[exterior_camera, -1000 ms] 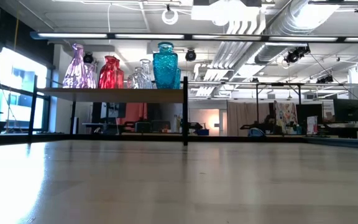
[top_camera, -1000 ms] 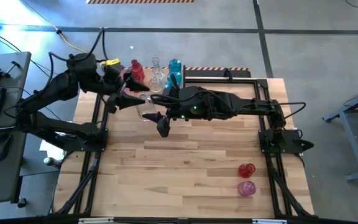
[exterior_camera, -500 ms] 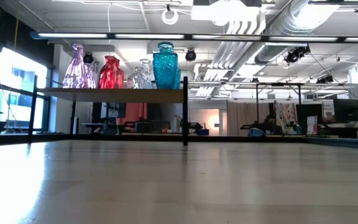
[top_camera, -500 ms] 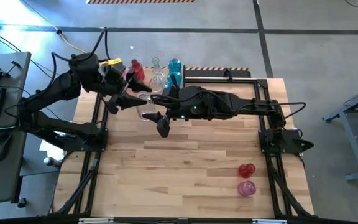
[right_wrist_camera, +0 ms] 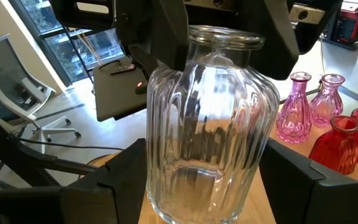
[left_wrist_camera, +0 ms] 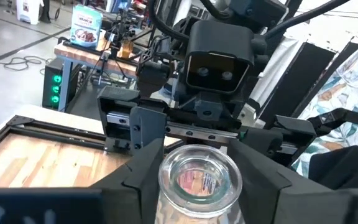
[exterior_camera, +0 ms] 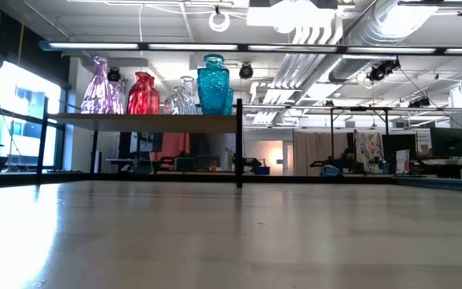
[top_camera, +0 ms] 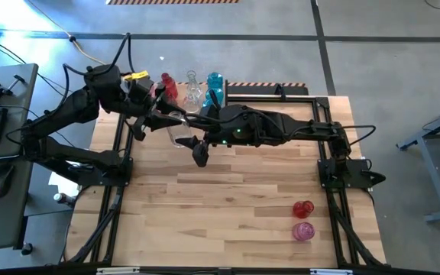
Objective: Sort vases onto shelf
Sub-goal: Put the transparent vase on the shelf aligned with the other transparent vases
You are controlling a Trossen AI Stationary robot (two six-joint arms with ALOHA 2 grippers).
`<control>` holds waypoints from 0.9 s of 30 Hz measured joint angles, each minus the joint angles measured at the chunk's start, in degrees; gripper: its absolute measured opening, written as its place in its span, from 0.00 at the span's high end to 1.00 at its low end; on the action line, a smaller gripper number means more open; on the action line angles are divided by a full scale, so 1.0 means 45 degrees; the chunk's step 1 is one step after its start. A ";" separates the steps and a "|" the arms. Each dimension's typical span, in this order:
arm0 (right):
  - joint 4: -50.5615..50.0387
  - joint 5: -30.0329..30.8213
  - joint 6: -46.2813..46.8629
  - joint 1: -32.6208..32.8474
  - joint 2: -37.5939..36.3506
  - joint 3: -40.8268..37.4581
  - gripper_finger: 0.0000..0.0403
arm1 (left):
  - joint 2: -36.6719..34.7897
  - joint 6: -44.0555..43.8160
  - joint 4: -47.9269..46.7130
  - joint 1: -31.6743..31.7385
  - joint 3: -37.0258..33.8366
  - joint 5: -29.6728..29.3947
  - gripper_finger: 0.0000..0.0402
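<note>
I see both arms meeting over the far left part of the counter (top_camera: 228, 198), by the shelf (exterior_camera: 147, 120). My right gripper (right_wrist_camera: 197, 180) has its fingers clamped on the ribbed body of a clear vase (right_wrist_camera: 207, 118), held upright. My left gripper (left_wrist_camera: 197, 180) sits around the vase's neck from the other side, fingers just beside the glass; I cannot tell if they touch it. Pink, red, clear and teal vases (exterior_camera: 212, 83) stand on the shelf. Two more, red (top_camera: 303, 208) and pink (top_camera: 302, 231), stand near the counter's front right.
</note>
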 joint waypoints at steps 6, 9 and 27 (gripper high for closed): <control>0.0038 0.0004 -0.0053 0.0000 0.0000 0.0000 0.42 | 0.0000 0.0030 -0.0025 0.0000 0.0000 -0.0005 0.63; 0.0035 -0.0001 -0.0058 0.0000 0.0000 0.0000 0.42 | 0.0000 0.0026 -0.0041 0.0000 0.0000 0.0000 0.62; 0.0561 0.0036 0.0190 -0.0141 -0.0034 0.0005 0.27 | 0.0024 0.0181 -0.0279 0.0000 -0.0034 0.0005 0.64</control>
